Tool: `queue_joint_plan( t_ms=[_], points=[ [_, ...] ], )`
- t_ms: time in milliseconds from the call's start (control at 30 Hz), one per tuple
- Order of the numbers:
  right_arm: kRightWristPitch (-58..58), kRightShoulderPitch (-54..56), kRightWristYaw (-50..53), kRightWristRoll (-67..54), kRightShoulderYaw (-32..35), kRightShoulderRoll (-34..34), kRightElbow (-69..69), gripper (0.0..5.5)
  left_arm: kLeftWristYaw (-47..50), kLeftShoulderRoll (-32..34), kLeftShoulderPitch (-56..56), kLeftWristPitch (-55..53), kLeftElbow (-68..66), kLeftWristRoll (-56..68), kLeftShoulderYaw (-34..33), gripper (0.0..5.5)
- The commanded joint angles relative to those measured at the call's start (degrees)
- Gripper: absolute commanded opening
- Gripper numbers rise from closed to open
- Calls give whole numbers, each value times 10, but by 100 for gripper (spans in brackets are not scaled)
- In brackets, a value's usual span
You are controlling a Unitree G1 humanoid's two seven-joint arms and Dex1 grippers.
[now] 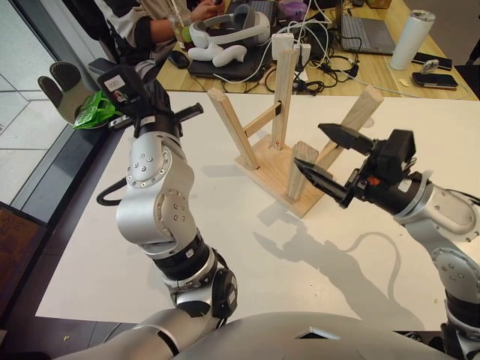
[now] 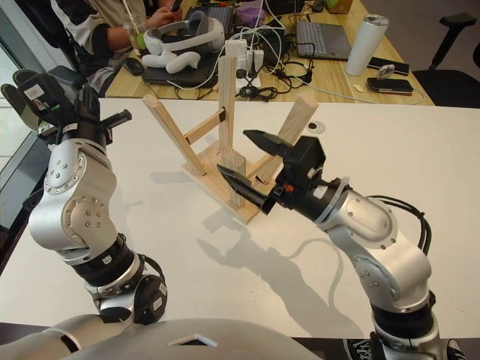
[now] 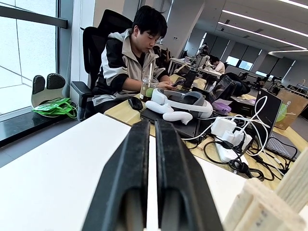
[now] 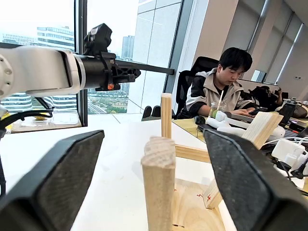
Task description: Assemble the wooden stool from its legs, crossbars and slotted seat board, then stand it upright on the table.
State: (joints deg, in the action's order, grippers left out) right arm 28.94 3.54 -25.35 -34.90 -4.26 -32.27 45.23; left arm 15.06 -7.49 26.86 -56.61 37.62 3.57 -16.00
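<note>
Wooden stool leg between spread right tool (not touching); left tool pressed together.

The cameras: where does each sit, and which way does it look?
Left eye view: on the head, looking forward and down at the stool on the table; left arm and right arm show.
Right eye view: beside it, sharing the same scene.
Left wrist view: on the left wrist, looking along its shut jaws toward the cluttered desk.
Right wrist view: on the right wrist, looking between its open jaws at a stool leg, left arm beyond.
</note>
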Motion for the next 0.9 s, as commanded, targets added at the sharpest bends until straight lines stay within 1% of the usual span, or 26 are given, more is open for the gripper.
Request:
queue_joint_plan(
  t_ms=[33, 67, 133, 200, 233, 367, 500, 600, 733, 800, 900],
  points=[
    [2, -5, 37, 84, -46, 10, -13, 443, 5, -5, -1, 9, -1, -2, 12, 17],
    [8, -2, 45, 100, -59, 15, -20, 464, 5, -5, 0, 10, -4, -1, 13, 17],
    [24, 4, 57, 110, -75, 31, -30, 475, 6, -5, 1, 13, -8, 0, 13, 17],
    [56, 4, 78, 76, -71, 73, -39, 449, 6, -6, -1, 15, -9, 1, 16, 17],
    [79, 4, 97, 41, -58, 103, -43, 433, 7, -6, -2, 16, -9, 1, 16, 17],
    [180, 12, 215, -128, 20, 216, -63, 375, 9, -8, -3, 19, -9, 1, 18, 17],
    [225, 32, 341, -273, 85, 275, -92, 310, 10, -8, -3, 22, -8, 1, 17, 17],
    [224, 43, 429, -370, 114, 298, -113, 286, 11, -9, -4, 23, -7, 1, 18, 17],
    [180, 50, 548, -499, 127, 324, -137, 281, 11, -8, 0, 25, -12, 1, 18, 17],
    [147, 53, 597, -547, 129, 331, -148, 278, 10, -6, 1, 27, -13, 2, 17, 17],
    [110, 58, 641, -591, 124, 327, -156, 273, 9, -5, 2, 29, -15, 2, 17, 17]
  ],
)
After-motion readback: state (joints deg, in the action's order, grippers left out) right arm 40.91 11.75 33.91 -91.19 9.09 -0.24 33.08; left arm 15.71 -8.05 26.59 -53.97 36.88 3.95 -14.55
